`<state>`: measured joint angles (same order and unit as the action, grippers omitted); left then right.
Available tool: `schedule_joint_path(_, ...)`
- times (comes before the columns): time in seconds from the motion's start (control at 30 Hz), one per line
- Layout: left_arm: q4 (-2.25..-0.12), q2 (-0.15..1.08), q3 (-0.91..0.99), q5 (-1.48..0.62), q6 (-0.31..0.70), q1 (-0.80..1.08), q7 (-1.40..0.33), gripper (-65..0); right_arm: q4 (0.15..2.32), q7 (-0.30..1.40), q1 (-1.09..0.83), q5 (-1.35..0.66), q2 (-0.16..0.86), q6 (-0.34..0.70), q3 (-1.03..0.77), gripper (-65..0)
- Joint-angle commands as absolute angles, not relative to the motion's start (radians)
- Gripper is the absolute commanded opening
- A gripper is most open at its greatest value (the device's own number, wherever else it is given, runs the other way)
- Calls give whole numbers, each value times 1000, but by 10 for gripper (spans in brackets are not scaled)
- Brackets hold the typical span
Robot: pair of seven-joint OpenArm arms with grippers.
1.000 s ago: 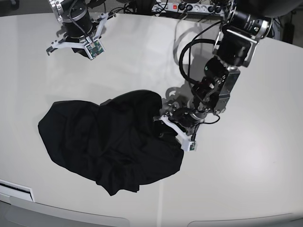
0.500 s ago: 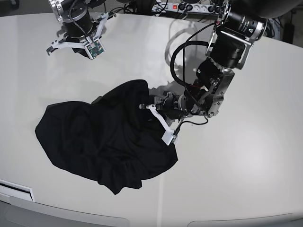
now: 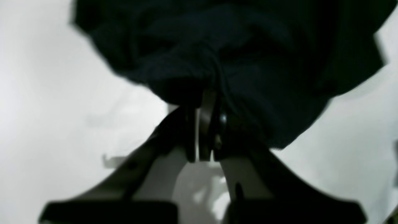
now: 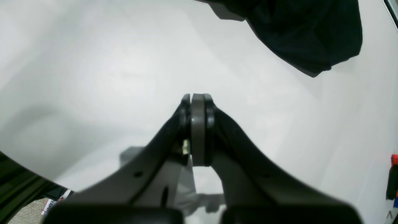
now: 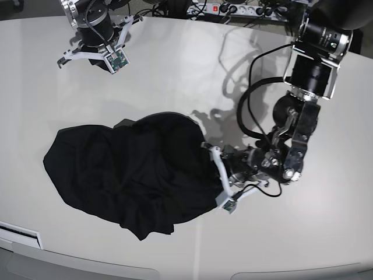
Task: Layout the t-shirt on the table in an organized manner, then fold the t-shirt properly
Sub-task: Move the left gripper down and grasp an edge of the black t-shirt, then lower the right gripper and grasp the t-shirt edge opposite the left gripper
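The black t-shirt (image 5: pixel 134 175) lies crumpled on the off-white table (image 5: pixel 175 76), left of centre. My left gripper (image 5: pixel 213 175) is raised at the shirt's right edge and shut on a bunch of its fabric. In the left wrist view the jaws (image 3: pixel 206 105) pinch a fold of the shirt (image 3: pixel 236 46). My right gripper (image 5: pixel 96 58) hovers at the far left, well away from the shirt, shut and empty. In the right wrist view its closed tips (image 4: pixel 198 101) hang over bare table (image 4: pixel 93 77), with a corner of the shirt (image 4: pixel 304 34) at the top right.
A power strip (image 5: pixel 233 9) and cables lie along the table's far edge. A white block (image 5: pixel 20 236) sits at the front left by the curved front edge. A small red item (image 4: pixel 394 158) shows at the right of the right wrist view.
My left arm swung left, then its gripper shut on the shirt's right edge and rose. The right arm has not moved.
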<state>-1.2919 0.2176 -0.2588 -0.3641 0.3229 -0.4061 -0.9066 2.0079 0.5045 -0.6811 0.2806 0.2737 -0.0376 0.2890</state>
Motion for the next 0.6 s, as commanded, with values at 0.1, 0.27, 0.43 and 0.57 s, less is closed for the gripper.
schedule_joint_path(0.1, -1314, 292, -254, -292, 294, -453, -888, -650, 2022, 486, -680, 333, 278, -45, 287, -650)
schedule_joint_path(0.27, -1314, 387, -254, -230, 227, -461, -849, -650, 2022, 482, -646, 359, 278, -68, 287, -650)
schedule_joint_path(0.43, -1314, 441, -254, -269, 228, -457, -846, -650, 2022, 461, -561, 289, 281, -16, 287, -593)
schedule_joint_path(0.57, -1313, 440, -254, -301, 244, -440, -846, -650, 2019, 445, -483, 199, 280, 38, 287, -332)
